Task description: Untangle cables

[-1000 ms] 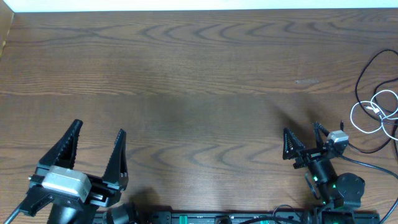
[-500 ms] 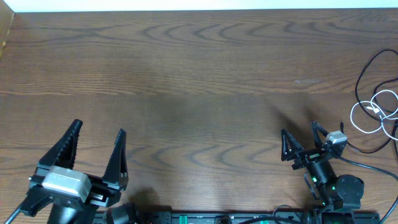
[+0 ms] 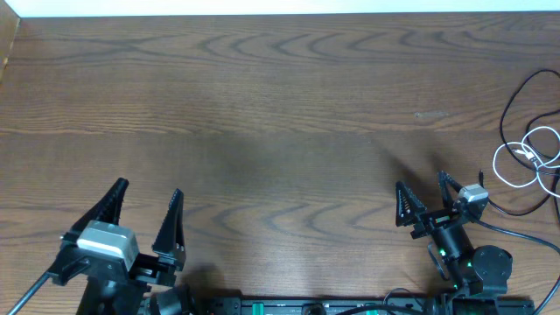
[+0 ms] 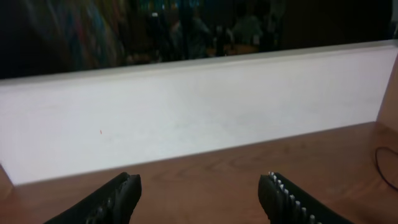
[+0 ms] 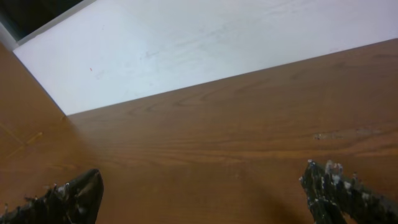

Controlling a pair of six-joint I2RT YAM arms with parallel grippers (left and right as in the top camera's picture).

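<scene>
As the overhead view shows, my left gripper (image 3: pixel 149 190) at seven o'clock and right gripper (image 3: pixel 422 182) at five both gape empty; the cables (image 3: pixel 527 154) (black plus one white) lie tangled at three o'clock. Both wrist views: fingers (image 4: pixel 118 198) spread above the table (image 5: pixel 249 124).

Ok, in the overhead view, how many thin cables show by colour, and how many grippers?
White cable: 1
Black cable: at least 2 clearly in view; the pile runs off the right edge, so more may be hidden
Grippers: 2, left gripper and right gripper, both open
Total: at least 5
</scene>
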